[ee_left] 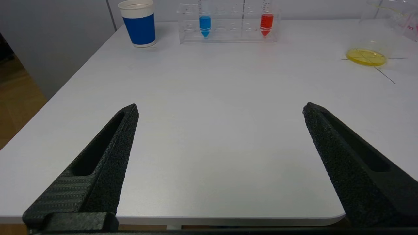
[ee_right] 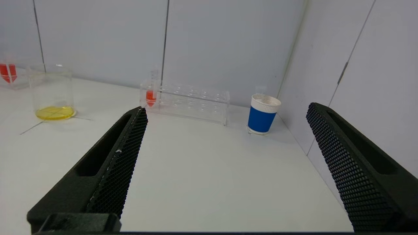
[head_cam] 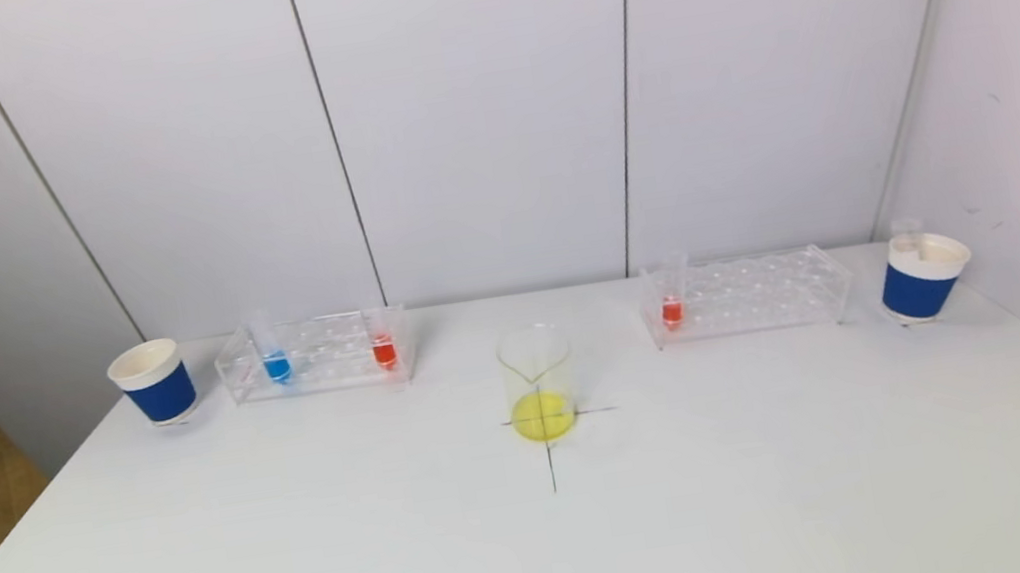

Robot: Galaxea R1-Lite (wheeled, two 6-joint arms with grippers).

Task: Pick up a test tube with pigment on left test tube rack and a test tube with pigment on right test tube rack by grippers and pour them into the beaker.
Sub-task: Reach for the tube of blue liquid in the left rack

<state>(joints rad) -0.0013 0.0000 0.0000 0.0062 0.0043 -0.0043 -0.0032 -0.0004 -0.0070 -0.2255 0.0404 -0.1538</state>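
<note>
The left clear rack [head_cam: 318,356] holds a blue-pigment tube [head_cam: 276,362] and a red-pigment tube [head_cam: 384,349]; both tubes show in the left wrist view, blue [ee_left: 204,24] and red [ee_left: 266,23]. The right clear rack [head_cam: 744,294] holds one red-pigment tube [head_cam: 671,308], also in the right wrist view [ee_right: 150,97]. A glass beaker [head_cam: 539,383] with yellow liquid stands on a cross mark at table centre. My left gripper [ee_left: 220,109] is open and empty over the table's near left edge. My right gripper [ee_right: 227,109] is open and empty near the front right. Neither arm shows in the head view.
A blue-and-white paper cup [head_cam: 153,382] stands left of the left rack. Another cup [head_cam: 921,276] stands right of the right rack, with an empty tube in it. White wall panels close off the back and the right side. The table's left edge drops to the floor.
</note>
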